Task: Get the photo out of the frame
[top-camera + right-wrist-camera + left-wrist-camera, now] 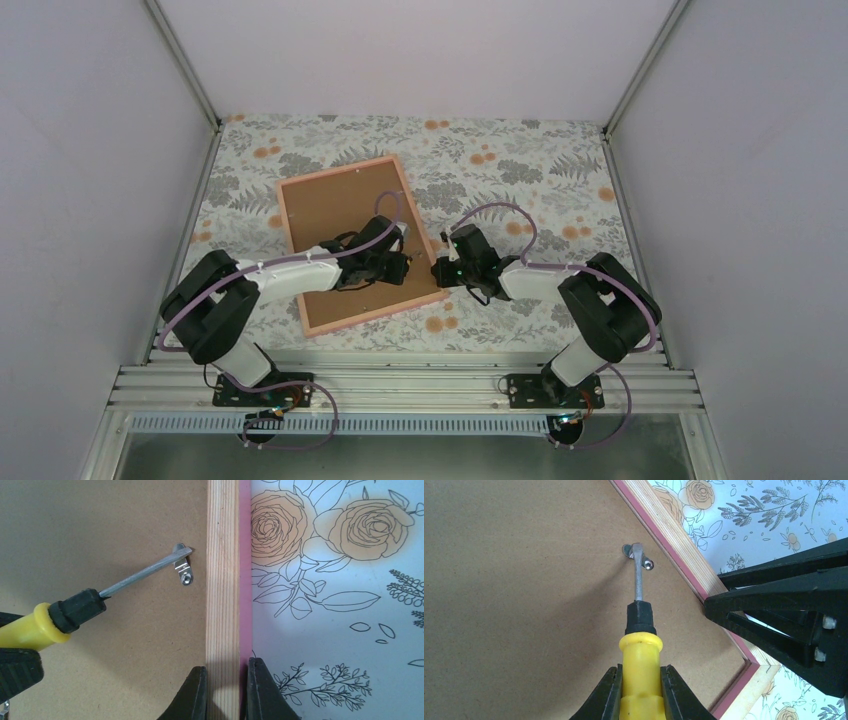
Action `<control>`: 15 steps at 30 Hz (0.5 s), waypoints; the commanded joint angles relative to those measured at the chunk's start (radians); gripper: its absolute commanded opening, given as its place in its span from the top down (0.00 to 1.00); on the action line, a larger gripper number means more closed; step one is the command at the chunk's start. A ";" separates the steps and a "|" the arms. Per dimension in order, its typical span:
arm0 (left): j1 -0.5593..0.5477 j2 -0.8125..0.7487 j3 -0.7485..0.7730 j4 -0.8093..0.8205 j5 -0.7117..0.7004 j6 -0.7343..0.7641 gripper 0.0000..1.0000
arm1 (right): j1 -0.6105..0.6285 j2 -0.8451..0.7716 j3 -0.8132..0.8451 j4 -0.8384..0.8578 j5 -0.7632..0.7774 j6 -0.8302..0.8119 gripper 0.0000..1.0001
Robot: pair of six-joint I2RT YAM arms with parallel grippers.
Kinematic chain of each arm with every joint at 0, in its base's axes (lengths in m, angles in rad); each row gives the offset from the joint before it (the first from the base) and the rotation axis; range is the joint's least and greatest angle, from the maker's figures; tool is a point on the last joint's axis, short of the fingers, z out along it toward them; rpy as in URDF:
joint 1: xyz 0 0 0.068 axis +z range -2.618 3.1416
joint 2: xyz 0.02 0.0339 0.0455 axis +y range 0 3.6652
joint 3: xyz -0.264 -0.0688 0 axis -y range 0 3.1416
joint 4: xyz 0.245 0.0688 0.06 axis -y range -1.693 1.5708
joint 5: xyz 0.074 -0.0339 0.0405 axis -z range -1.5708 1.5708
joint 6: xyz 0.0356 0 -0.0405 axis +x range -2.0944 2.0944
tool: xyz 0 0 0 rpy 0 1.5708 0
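Observation:
The frame lies face down on the floral table, its brown backing board facing up. The photo is hidden beneath that board. My left gripper is shut on a yellow-handled screwdriver. The screwdriver's metal tip rests on a small metal retaining tab near the frame's right rail. My right gripper is shut on that wooden rail, one finger inside on the backing board, the other outside. The same tab and the screwdriver show in the right wrist view.
A floral cloth covers the table. White walls close in the left, right and far sides. Both arms meet at the frame's near right corner, with the right gripper's black body close beside the screwdriver.

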 commanded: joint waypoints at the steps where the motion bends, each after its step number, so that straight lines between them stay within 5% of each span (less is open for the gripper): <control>1: -0.002 0.016 0.003 -0.113 0.030 -0.002 0.98 | 0.009 -0.008 -0.005 -0.056 -0.025 0.008 0.96; 15: -0.007 -0.011 -0.014 -0.157 0.019 -0.019 0.98 | 0.008 -0.012 -0.003 -0.061 -0.024 0.006 0.96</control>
